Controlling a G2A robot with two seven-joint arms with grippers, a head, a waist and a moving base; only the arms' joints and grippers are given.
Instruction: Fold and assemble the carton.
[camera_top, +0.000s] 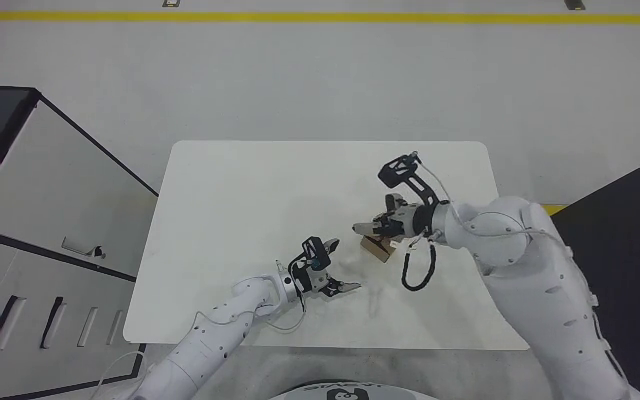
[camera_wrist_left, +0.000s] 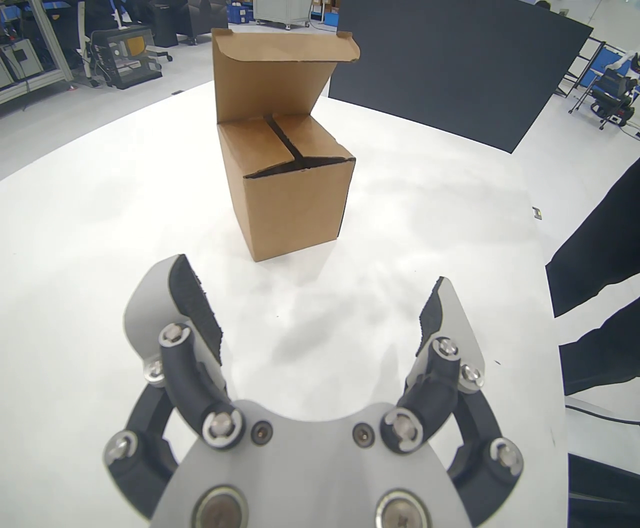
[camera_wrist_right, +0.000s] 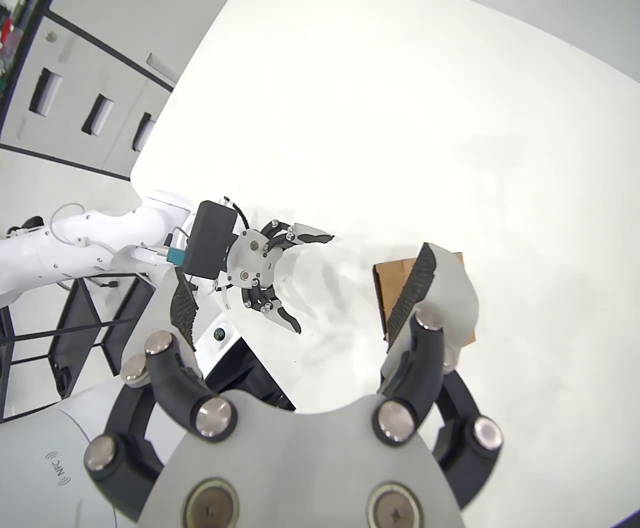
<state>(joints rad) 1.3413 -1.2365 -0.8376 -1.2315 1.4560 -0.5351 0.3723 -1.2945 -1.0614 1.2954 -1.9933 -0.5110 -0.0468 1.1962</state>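
Note:
A small brown carton (camera_wrist_left: 292, 202) stands upright on the white table (camera_top: 250, 200). Its two side flaps are folded in over the top and its lid flap (camera_wrist_left: 270, 75) sticks up behind them. My left gripper (camera_wrist_left: 310, 285) is open, low over the table a short way in front of the carton, with nothing between its fingers. In the top view the left gripper (camera_top: 345, 288) lies near the front edge and the carton (camera_top: 378, 250) sits just beyond it. My right gripper (camera_wrist_right: 305, 272) hovers open above the carton (camera_wrist_right: 387, 285), one finger (camera_wrist_right: 425, 280) covering part of it.
A grey cabinet (camera_top: 40, 200) stands off the table's left side. A dark panel (camera_wrist_left: 450, 65) rises beyond the table's far edge in the left wrist view. Bare table (camera_top: 250, 200) spreads to the left and back of the carton.

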